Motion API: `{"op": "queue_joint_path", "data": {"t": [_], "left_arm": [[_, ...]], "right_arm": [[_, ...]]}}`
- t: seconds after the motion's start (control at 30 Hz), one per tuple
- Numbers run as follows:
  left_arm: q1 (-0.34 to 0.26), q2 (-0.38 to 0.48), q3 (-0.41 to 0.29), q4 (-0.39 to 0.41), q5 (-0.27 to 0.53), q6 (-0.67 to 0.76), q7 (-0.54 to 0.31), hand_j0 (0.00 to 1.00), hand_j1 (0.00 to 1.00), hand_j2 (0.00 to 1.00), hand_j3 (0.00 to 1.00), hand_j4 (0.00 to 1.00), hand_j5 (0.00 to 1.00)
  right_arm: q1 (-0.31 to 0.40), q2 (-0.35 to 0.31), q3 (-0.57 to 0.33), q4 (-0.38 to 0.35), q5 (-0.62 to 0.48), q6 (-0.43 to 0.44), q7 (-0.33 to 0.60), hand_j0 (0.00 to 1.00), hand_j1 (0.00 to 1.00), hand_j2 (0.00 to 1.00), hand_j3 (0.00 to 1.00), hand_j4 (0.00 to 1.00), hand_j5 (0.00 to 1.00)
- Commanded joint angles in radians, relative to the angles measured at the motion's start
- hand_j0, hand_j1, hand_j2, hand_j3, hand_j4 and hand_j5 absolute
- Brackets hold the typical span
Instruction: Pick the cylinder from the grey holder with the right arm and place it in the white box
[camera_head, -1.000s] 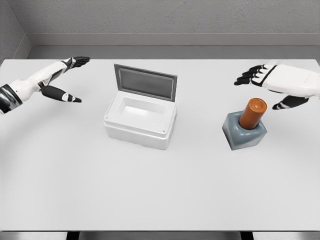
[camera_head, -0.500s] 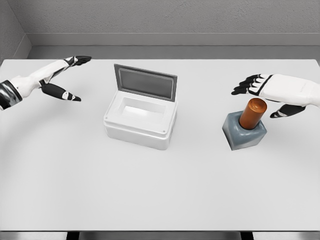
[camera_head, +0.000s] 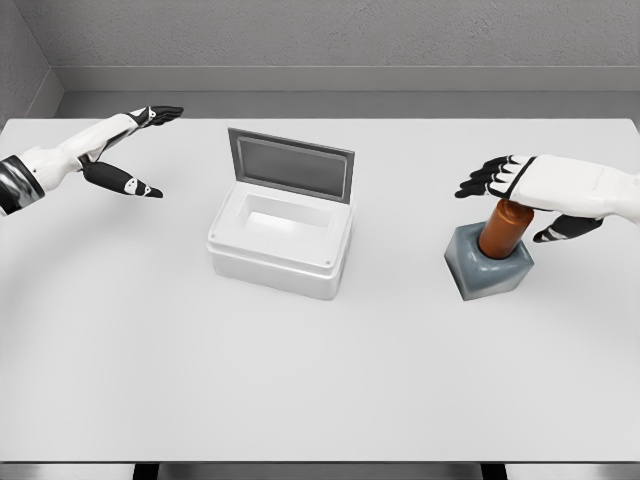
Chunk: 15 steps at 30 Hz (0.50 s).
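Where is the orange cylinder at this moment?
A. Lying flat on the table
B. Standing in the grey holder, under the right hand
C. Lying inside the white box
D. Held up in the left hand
B: the cylinder stands in the grey holder, with the right hand spread open over its top; the white box holds nothing.

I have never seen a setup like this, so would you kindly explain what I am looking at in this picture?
This is a simulator's render, seen from a camera on a humanoid robot's head. Its two white arms reach in over a white table. The left hand hangs open at the far left. In the middle sits a white box with its lid raised. On the right, an orange-brown cylinder stands in a grey holder. The right hand hovers over the cylinder's top, fingers spread; nothing is held yet.
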Motion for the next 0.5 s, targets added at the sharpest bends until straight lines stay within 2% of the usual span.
{"op": "queue_joint_path", "data": {"t": [0.0,0.47], "left_arm": [[0.0,-0.001,0.001,-0.002,0.008,0.002,0.0,1.0,1.0,1.0,1.0,1.0,1.0],[0.0,-0.009,0.0,-0.002,0.007,0.002,0.0,1.0,1.0,1.0,1.0,1.0,1.0]], "right_arm": [[0.0,0.001,-0.002,0.005,-0.005,0.002,0.004,1.0,1.0,1.0,1.0,1.0,1.0],[0.002,0.006,0.0,0.004,-0.005,0.002,0.014,0.99,0.99,0.99,0.99,0.99,0.99]]}}
